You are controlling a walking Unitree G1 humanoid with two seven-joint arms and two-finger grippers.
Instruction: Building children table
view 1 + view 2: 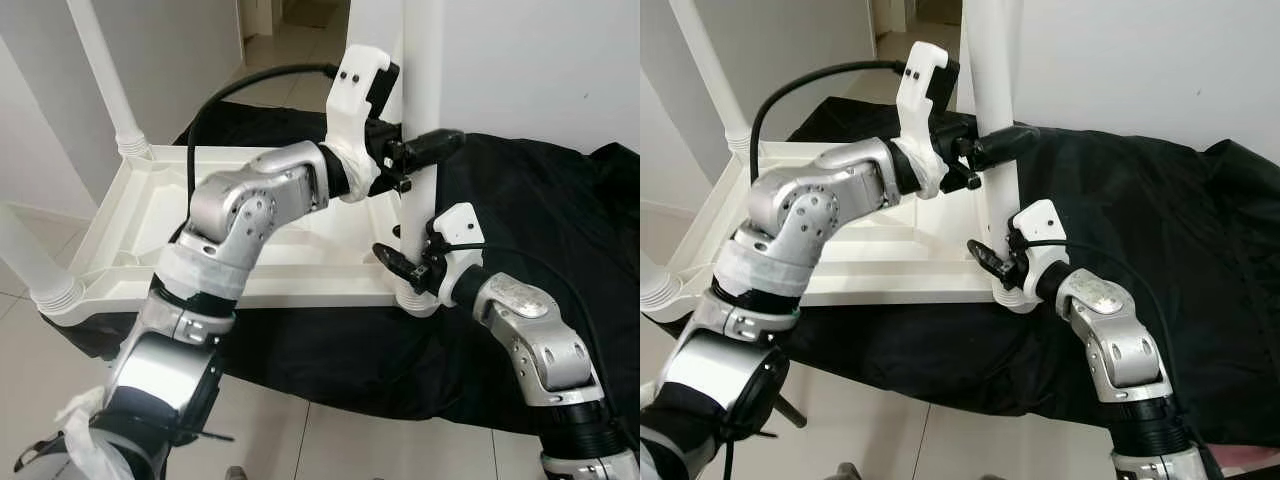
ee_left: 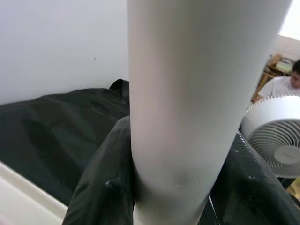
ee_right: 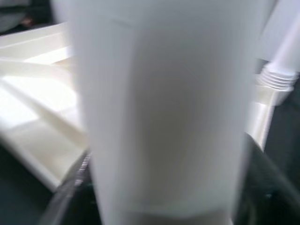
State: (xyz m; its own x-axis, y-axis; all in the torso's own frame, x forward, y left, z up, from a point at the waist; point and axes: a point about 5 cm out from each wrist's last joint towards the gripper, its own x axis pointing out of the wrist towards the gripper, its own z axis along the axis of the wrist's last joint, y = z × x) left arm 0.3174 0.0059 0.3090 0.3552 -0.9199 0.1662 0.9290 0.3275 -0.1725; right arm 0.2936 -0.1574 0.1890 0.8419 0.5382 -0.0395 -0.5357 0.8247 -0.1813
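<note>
Right gripper [image 1: 405,262] is clamped on the white leg [image 1: 420,90] near its base, where it meets the upturned tabletop [image 1: 150,225] on the black cloth [image 1: 540,200]. Higher up, left gripper [image 1: 425,150] is clamped on the same upright leg.
</note>
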